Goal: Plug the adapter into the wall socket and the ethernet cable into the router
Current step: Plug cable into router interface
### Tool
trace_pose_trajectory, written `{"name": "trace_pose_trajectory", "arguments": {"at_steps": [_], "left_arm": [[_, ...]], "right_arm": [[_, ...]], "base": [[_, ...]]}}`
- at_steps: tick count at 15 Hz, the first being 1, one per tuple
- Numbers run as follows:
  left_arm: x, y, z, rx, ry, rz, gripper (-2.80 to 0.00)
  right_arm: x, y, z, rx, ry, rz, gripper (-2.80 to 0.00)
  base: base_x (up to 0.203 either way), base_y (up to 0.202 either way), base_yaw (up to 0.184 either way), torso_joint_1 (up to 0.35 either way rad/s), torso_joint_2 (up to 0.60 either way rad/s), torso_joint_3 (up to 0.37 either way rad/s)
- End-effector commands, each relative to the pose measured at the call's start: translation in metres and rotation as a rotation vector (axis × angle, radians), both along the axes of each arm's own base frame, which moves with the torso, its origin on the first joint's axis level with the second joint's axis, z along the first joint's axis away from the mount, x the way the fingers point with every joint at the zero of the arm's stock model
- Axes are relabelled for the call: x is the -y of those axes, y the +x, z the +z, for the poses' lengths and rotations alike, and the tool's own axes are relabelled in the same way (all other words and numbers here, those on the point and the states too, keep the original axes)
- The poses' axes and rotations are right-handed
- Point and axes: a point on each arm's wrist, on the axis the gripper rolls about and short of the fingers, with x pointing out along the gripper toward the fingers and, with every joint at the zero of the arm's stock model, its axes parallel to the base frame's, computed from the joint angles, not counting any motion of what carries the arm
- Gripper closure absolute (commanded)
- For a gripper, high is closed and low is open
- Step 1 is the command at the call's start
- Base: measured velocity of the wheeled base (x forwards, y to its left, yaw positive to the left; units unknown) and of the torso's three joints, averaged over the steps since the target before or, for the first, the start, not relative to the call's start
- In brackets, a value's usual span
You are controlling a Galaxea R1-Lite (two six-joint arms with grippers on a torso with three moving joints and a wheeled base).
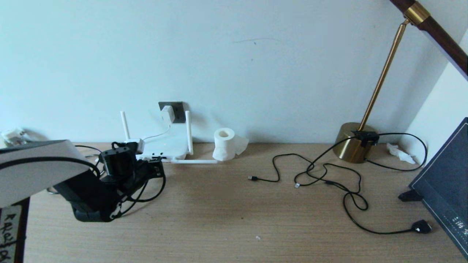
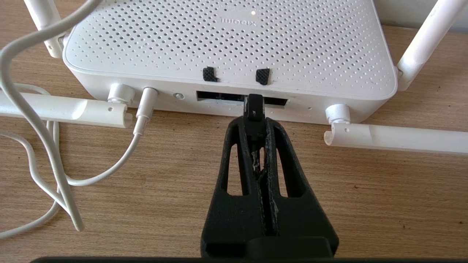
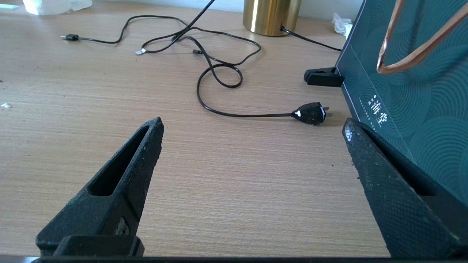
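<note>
The white router (image 1: 163,147) (image 2: 226,47) lies flat against the wall, two antennas upright and two lying on the table. My left gripper (image 1: 155,168) (image 2: 255,122) is shut on the black plug of the ethernet cable (image 2: 255,106), whose tip sits in the router's dark port slot (image 2: 219,96). The cable (image 1: 153,195) loops below the arm. The white adapter (image 1: 168,114) sits on the dark wall socket (image 1: 177,109), and its white cord (image 2: 120,160) runs into the router. My right gripper (image 3: 252,128) is out of the head view, open over bare table.
A toilet-paper roll (image 1: 224,144) stands right of the router. Thin black cords (image 1: 321,175) and a bulky black plug (image 1: 421,226) (image 3: 310,112) trail from a brass lamp base (image 1: 353,146). A dark green bag (image 1: 444,186) (image 3: 409,80) stands at the right edge.
</note>
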Motion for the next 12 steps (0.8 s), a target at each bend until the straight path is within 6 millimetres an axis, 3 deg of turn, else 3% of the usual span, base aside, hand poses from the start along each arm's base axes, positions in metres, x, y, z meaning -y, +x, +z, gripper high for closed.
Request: {"name": "trace_pose_trajectory", "arguments": {"at_steps": [1,12], "left_arm": [[-0.0003,-0.0006,0.0026,0.012,-0.001,0.001,0.0],[-0.0002,0.0,-0.0006,0.004,-0.001,0.001,0.0]], "right_arm": [[0.0,0.0001,0.0,-0.002,0.0,0.0,-2.8],[0.0,0.0001,0.0001,-0.001,0.0,0.0,-2.8]], "base": [[0.0,0.0,0.0,0.0,0.0,0.0],[0.0,0.0,0.0,0.0,0.0,0.0]]}}
